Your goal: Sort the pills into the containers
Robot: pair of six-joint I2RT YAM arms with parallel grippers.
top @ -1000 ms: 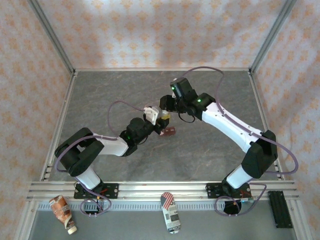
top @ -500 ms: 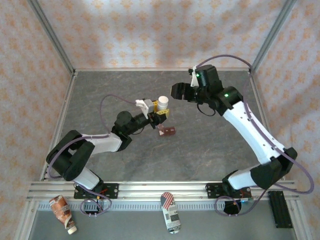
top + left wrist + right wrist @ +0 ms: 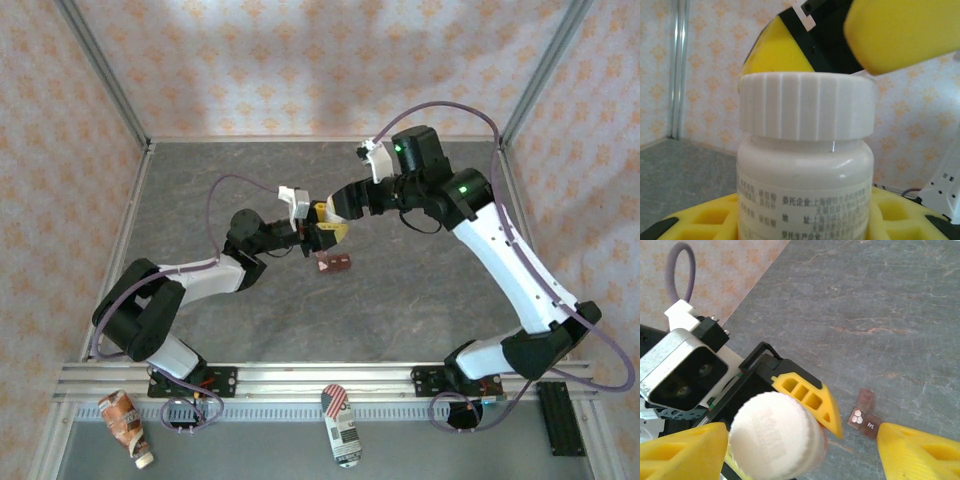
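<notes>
left gripper [image 3: 318, 230] pinches white bottle [image 3: 805, 170] by body, bottle upright, over middle of table [image 3: 420, 300]. right gripper [image 3: 337, 215] above ribbed cap [image 3: 775, 435], its fingers [image 3: 920, 450] spread wide either side of cap; one finger may brush cap rim, hard to tell. containers [image 3: 865, 416] lie flat on table near its middle, well apart from all edges, just beside held bottle toward near edge. few white pills [image 3: 856, 416] in one compartment.
</notes>
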